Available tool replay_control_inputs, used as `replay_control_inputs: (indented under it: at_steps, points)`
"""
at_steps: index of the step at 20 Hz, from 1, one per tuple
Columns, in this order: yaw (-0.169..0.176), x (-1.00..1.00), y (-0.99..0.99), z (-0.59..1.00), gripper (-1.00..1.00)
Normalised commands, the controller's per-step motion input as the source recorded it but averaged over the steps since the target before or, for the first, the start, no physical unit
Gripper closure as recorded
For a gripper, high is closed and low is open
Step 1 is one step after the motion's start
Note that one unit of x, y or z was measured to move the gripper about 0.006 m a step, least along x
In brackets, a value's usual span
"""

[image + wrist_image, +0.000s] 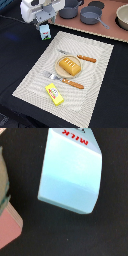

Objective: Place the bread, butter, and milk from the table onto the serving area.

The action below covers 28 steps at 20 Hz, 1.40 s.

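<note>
I see the hand [44, 24] open at the milk carton [45, 32], which stands just off the far corner of the striped placemat [95, 65], on the black table [15, 55]. On the placemat's round plate [59, 70] sits the bread loaf [69, 66], with orange-handled cutlery [86, 58] on either side. The yellow butter pack [54, 93] lies on the placemat near its front edge. In the wrist view the carton [70, 173] is in the upper middle, red MILK lettering showing.

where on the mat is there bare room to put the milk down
The mat has a bare stretch on the exterior view's left, between its edge and the fork. Its far corner by the milk is also bare. The middle is crowded: plate with bread, knife beyond it. The butter lies toward the near edge.
</note>
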Motion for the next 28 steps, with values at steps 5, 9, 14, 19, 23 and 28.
replay_control_inputs:
  at_steps: [5, 9, 14, 19, 23, 28]
  points:
    - [-0.006, -0.14, 0.1, -0.26, -1.0]
    - [0.0, -0.32, 0.08, -0.36, -1.0]
    - [-0.009, -0.48, 0.11, -0.28, -1.0]
    - [-0.019, -0.46, 0.15, -0.27, -1.0]
    - [-0.057, -0.3, 0.14, -0.31, -1.0]
    - [-0.08, -0.18, 0.13, -0.26, -1.0]
